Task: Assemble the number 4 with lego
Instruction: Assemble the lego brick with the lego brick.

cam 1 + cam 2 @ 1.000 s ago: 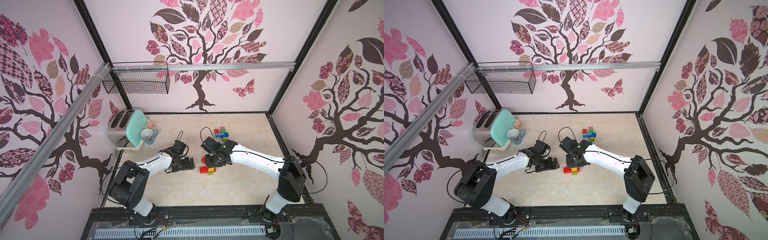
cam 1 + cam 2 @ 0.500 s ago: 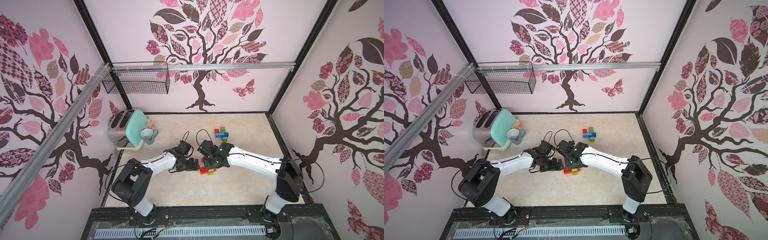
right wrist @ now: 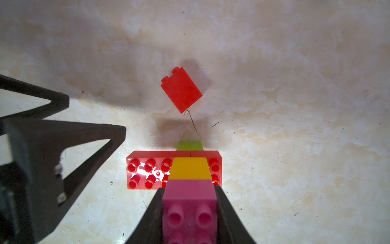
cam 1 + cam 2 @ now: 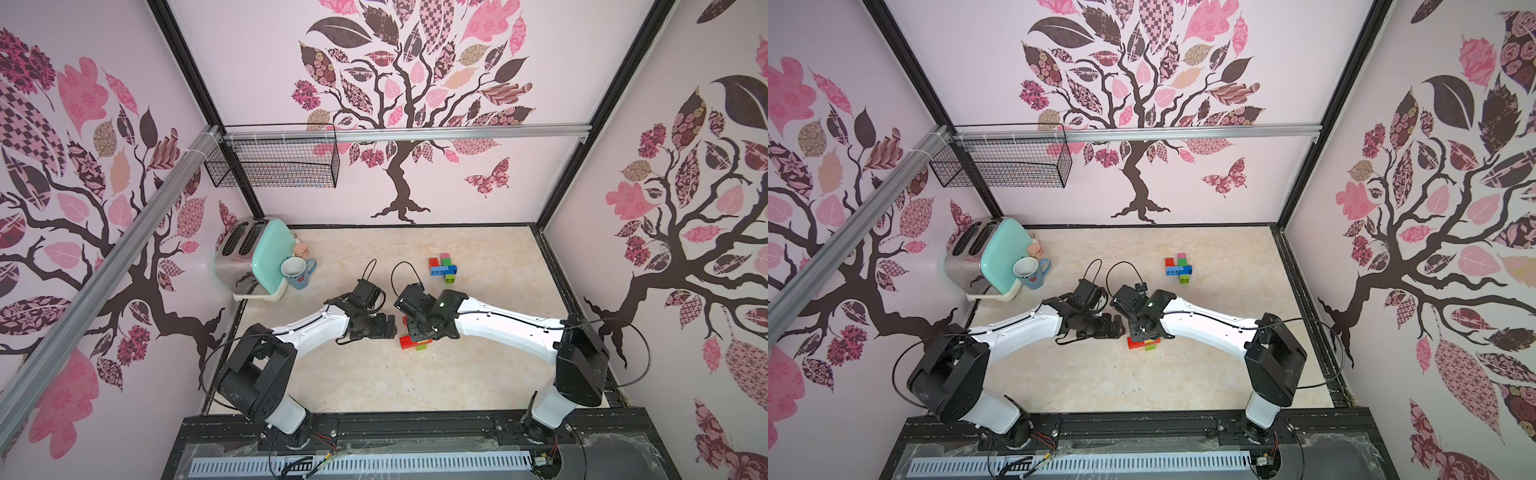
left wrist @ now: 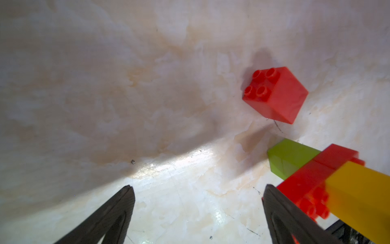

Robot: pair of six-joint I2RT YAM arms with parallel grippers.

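- Right gripper (image 3: 188, 191) clamped on pink brick (image 3: 190, 213), which tops the yellow-red-green build (image 4: 411, 341).
- Left gripper (image 5: 198, 188) agape, empty, at build's 9 o'clock.
- Assembled brick figure at its 1 o'clock; loose red brick (image 5: 274, 94) near.
- Bricks likely light, rigid, slick: pinch flat sides, not studs.

The lego bricks (image 3: 181, 90) are glossy moulded plastic, the red ones faintly translucent with bright glints on their studs. The surface (image 5: 168, 200) looks like polished cream stone, shiny and finely scratched. The toaster (image 4: 266, 249) pairs mirror-like metal with smooth mint plastic; the mug (image 4: 298, 279) is glazed.
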